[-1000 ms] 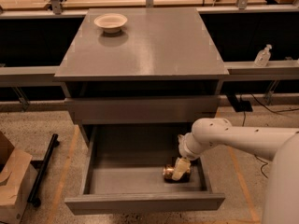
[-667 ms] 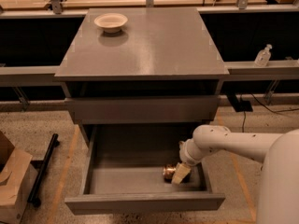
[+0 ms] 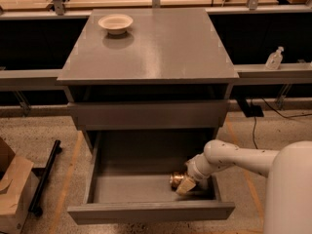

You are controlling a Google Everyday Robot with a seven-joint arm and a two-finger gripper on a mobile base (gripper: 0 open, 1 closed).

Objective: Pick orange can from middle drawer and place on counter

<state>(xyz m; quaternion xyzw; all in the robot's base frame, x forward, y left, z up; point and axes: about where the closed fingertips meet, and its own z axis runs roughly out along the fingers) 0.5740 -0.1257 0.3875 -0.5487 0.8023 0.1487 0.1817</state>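
The orange can point(image 3: 174, 179) lies on the floor of the open middle drawer point(image 3: 126, 186), at its front right. My gripper point(image 3: 185, 185) reaches down into the drawer from the right and is right against the can, partly covering its right side. The white arm point(image 3: 229, 157) comes in over the drawer's right wall. The counter point(image 3: 156, 43) is the grey cabinet top above.
A pale round bowl point(image 3: 115, 23) stands at the counter's back left. The closed upper drawer front point(image 3: 146, 113) overhangs the back of the open drawer. A cardboard box point(image 3: 12, 191) and a black bar point(image 3: 44, 177) lie on the floor to the left. A clear bottle point(image 3: 274, 58) stands on the right ledge.
My arm has sunk lower and the gripper has pressed deeper into the drawer at the can. The can has stayed in place.
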